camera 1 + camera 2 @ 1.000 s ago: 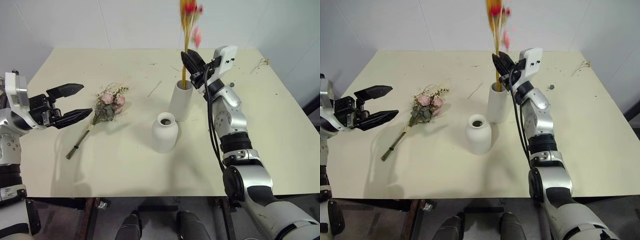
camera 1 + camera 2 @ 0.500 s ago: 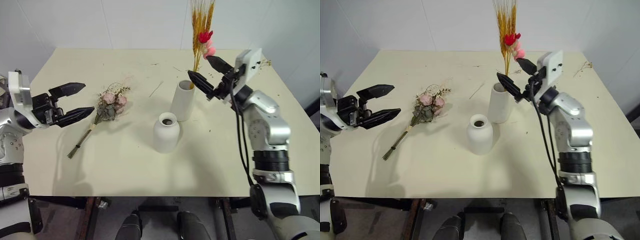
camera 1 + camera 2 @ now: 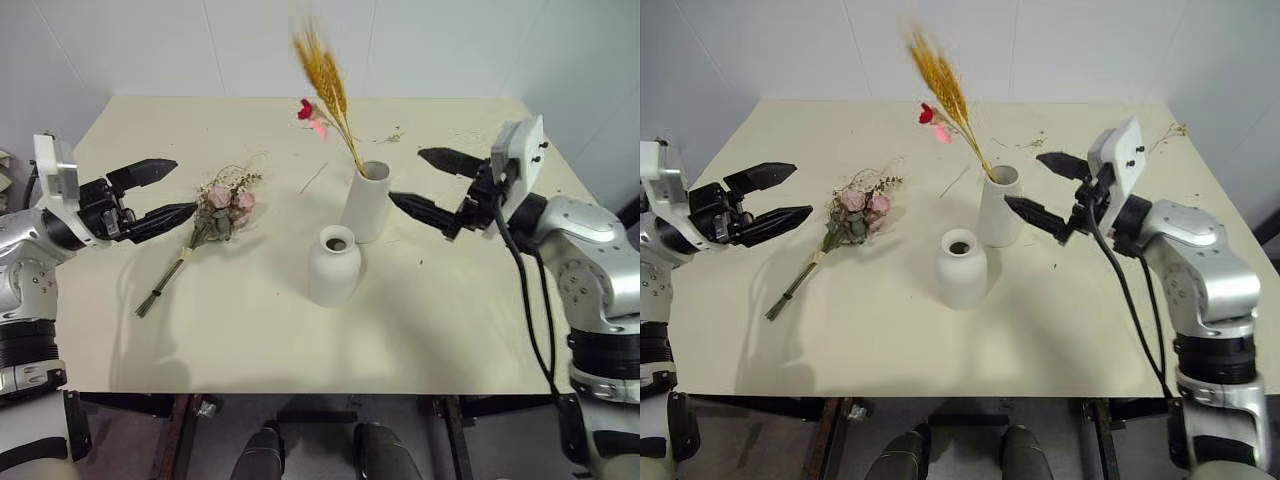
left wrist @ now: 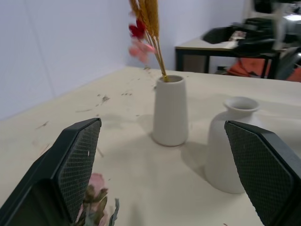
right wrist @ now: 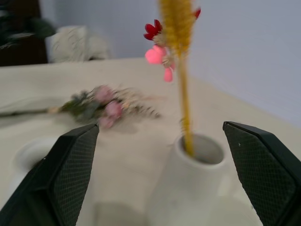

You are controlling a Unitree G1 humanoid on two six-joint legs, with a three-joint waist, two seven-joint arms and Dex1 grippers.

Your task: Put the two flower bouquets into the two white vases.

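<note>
We see that the right pincer has let go of the slim bouquet of yellow wheat stalks with small red-pink blossoms and drawn back from it toward the right side of the tabletop; a second ago its two black fingers were pinched on the stems just above the mouth of the taller straight white ceramic vase, and now they stand wide apart with nothing between them, just beside that vase and clear of it. The wheat bouquet stands in the tall vase on its own, its stems down in the wide mouth and its heads leaning over to the left where they stood nearly upright before. We judge that half of the task is done. The other bouquet, pink roses with dried greenery and brownish stems, lies flat on the tabletop to the left, untouched, and the shorter rounded white bottle-shaped vase with the narrow neck stands empty in front of the tall one. The left pincer hovers level just beside the rose heads, its fingers spread wide and empty, pointing across the tabletop toward the vases. We expect it to take the roses next; the narrow neck will want the stems gathered and aimed carefully.
</note>
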